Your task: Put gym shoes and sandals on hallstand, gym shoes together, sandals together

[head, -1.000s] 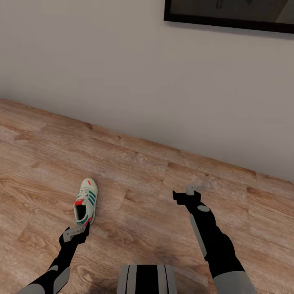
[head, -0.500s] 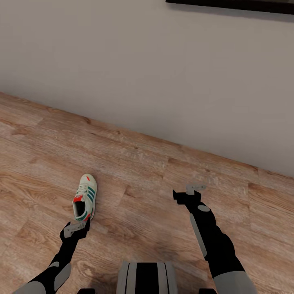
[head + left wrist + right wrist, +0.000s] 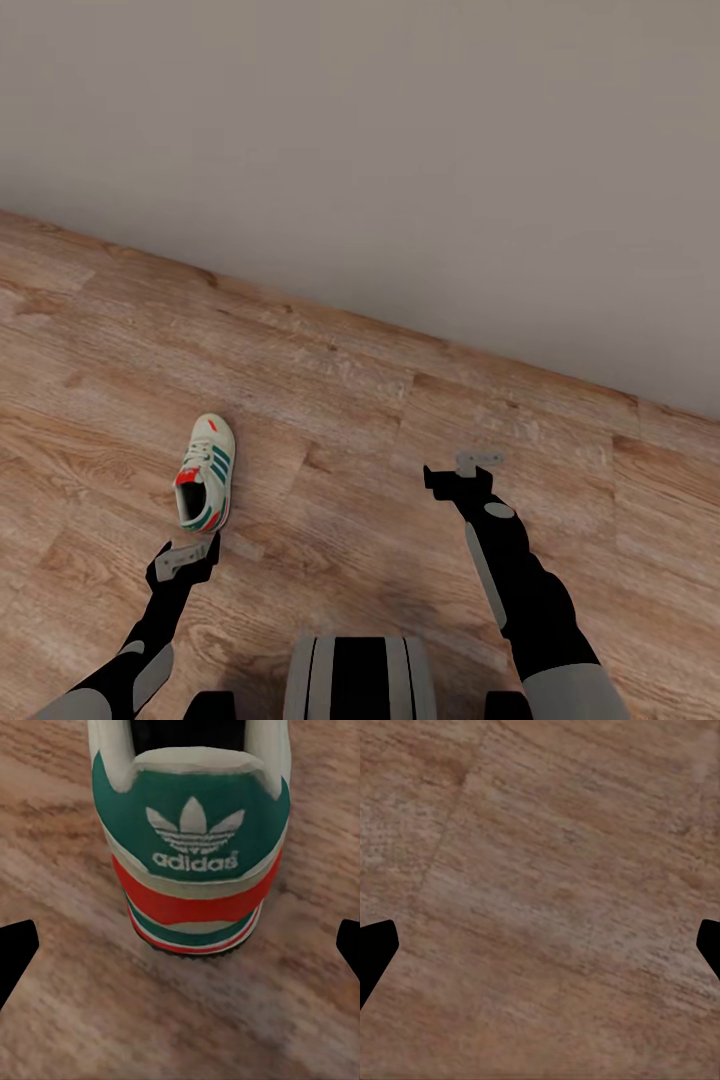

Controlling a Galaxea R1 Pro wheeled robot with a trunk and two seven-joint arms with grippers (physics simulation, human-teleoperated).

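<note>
One gym shoe point(image 3: 205, 472) sits flat on the wood floor point(image 3: 330, 420), toe toward the wall point(image 3: 400, 150). My left gripper point(image 3: 184, 562) hangs just behind its heel, fingers wide apart. My right gripper point(image 3: 463, 472) is well off to the side, also spread apart, over bare floor.

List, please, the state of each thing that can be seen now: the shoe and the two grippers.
gym shoe: upright on its sole on the corridor floor, not held, heel toward the left gripper.
left gripper: open, empty, just behind the shoe's heel, not touching it.
right gripper: open, empty, above bare floor.
</note>
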